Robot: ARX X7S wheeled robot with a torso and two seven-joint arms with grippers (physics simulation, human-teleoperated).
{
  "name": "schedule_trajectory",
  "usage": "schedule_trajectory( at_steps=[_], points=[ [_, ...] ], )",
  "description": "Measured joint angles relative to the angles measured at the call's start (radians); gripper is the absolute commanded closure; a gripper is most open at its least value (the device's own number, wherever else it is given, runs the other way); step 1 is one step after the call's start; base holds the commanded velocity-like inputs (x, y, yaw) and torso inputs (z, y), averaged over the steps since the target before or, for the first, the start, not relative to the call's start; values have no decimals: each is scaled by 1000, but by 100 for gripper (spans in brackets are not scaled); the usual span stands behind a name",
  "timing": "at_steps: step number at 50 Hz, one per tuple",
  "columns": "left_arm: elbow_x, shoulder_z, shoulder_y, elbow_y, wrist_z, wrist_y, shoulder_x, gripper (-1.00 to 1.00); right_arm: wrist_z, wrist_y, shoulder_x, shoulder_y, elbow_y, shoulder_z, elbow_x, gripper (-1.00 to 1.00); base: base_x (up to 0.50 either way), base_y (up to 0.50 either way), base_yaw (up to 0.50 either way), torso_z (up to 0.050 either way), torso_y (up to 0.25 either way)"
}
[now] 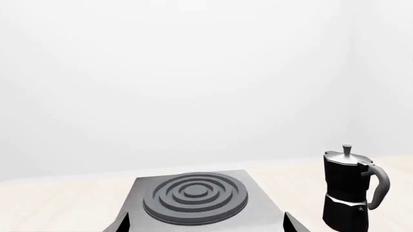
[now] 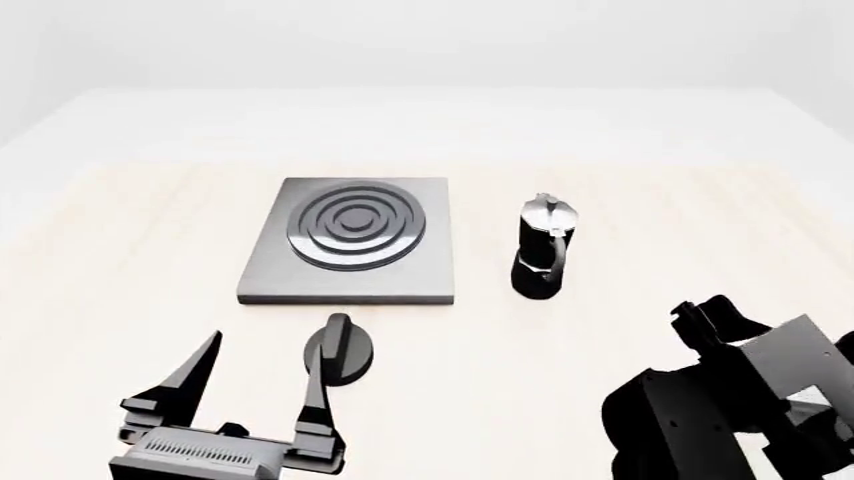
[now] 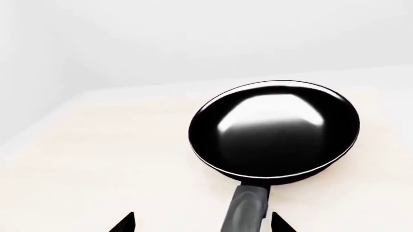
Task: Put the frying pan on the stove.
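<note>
The frying pan (image 3: 274,128), round, glossy black and shiny inside, lies on the pale table in the right wrist view. Its long handle (image 3: 245,209) runs back between the jaws of my right gripper (image 3: 202,223), closer to one fingertip. The jaws stand wide apart and hold nothing. In the head view the pan is mostly hidden and only a bit of its black edge shows beyond my right arm (image 2: 721,400). The stove (image 2: 350,250), a grey slab with dark rings, lies mid-table. My left gripper (image 2: 264,365) is open and empty, short of the stove (image 1: 193,195), which lies ahead of its fingertips.
A tall black moka pot (image 2: 545,247) with a silver lid stands just right of the stove; it also shows in the left wrist view (image 1: 351,191). A small black knob (image 2: 338,350) with an upright fin sits in front of the stove, beside my left gripper's right finger.
</note>
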Motion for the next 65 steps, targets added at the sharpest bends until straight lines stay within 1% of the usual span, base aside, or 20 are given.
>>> schedule_trajectory(
  at_steps=[26, 49, 65],
  points=[
    [-14, 8, -7, -3, -15, 3, -14, -100, 41, -51, 23, 70, 148, 15, 45, -100, 0, 0, 0, 0, 0],
    [-23, 14, -8, -2, -27, 5, -25, -100, 61, -85, 43, 79, 210, 40, 75, -100, 0, 0, 0, 0, 0],
    [-26, 18, -10, 0, -34, 5, -31, -100, 70, -127, 41, 97, 304, 68, 97, -100, 0, 0, 0, 0, 0]
  ],
)
